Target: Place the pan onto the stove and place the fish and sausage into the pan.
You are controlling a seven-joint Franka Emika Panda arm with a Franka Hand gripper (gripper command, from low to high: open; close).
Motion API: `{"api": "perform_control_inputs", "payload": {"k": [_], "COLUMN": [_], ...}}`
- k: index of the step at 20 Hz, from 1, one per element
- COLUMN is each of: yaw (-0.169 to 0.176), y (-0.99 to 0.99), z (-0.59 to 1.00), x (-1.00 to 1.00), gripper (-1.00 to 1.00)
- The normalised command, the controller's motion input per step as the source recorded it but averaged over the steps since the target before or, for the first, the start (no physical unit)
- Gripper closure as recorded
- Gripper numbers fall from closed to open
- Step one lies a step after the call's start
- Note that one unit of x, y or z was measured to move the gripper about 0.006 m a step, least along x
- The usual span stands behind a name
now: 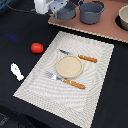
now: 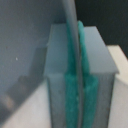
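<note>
The dark grey-blue pan [image 1: 67, 12] stands on the exterior view's left end of the pinkish-brown stove [image 1: 100, 27]. My white gripper [image 1: 53, 6] is at the pan's left side. In the wrist view my gripper [image 2: 75, 75] has its teal pads [image 2: 86, 90] pressed on a thin grey edge of the pan [image 2: 71, 20], so it is shut on the pan. The red sausage [image 1: 37, 47] lies on the black table, left of the placemat. The white fish [image 1: 17, 71] lies nearer the front left.
A larger grey pot [image 1: 92, 12] stands on the stove right beside the pan. Another pot [image 1: 123, 17] is at the right edge. The pale woven placemat [image 1: 95, 75] holds a tan plate [image 1: 69, 66] and orange-handled cutlery [image 1: 88, 59].
</note>
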Motion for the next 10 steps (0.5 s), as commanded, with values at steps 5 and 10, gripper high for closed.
{"api": "perform_control_inputs", "payload": {"k": [5,10], "yaw": [0.033,0.002], "y": [0.42,0.47], "z": [-0.02,-0.07], "x": [-0.39,-0.03], "gripper": [1.0,1.0]}}
